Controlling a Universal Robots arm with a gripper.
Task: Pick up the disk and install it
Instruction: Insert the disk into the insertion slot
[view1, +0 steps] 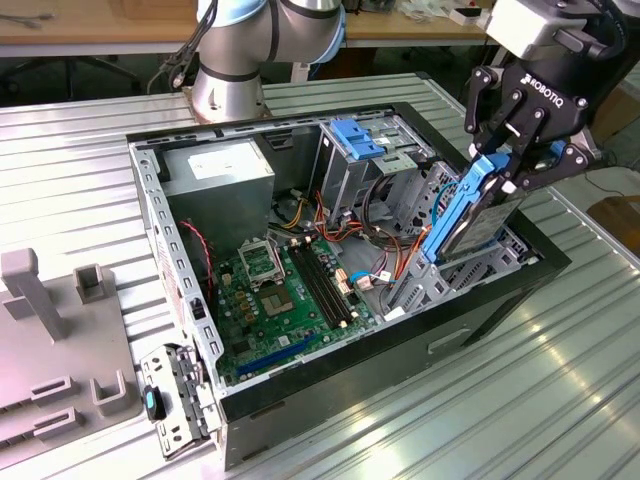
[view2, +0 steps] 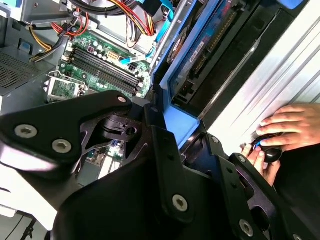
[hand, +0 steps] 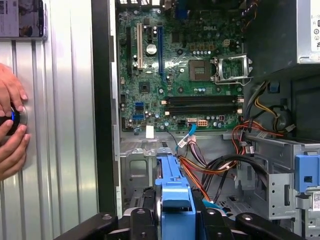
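Observation:
The disk (view1: 478, 215) is a dark drive with bright blue rails. It hangs steeply tilted over the grey drive cage (view1: 487, 268) at the side of the open computer case (view1: 400, 370) on the exterior view's right. Its lower end reaches down to the cage's opening. My gripper (view1: 512, 172) is shut on the disk's upper end, its black fingers clamping the blue rail. In the first wrist view the blue rail of the disk (hand: 173, 192) runs up between my gripper's (hand: 175, 216) fingers. The second wrist view shows the disk (view2: 197, 57) edge-on beyond my black linkage.
Inside the case lie the green motherboard (view1: 280, 290), a grey power-supply box (view1: 220, 175), a fixed blue bracket (view1: 360, 138) and loose coloured cables (hand: 220, 167). A person's hands (hand: 10, 125) rest on a small black device on the ribbed metal table (view1: 520, 400). A grey fixture (view1: 50, 340) stands on the exterior view's left.

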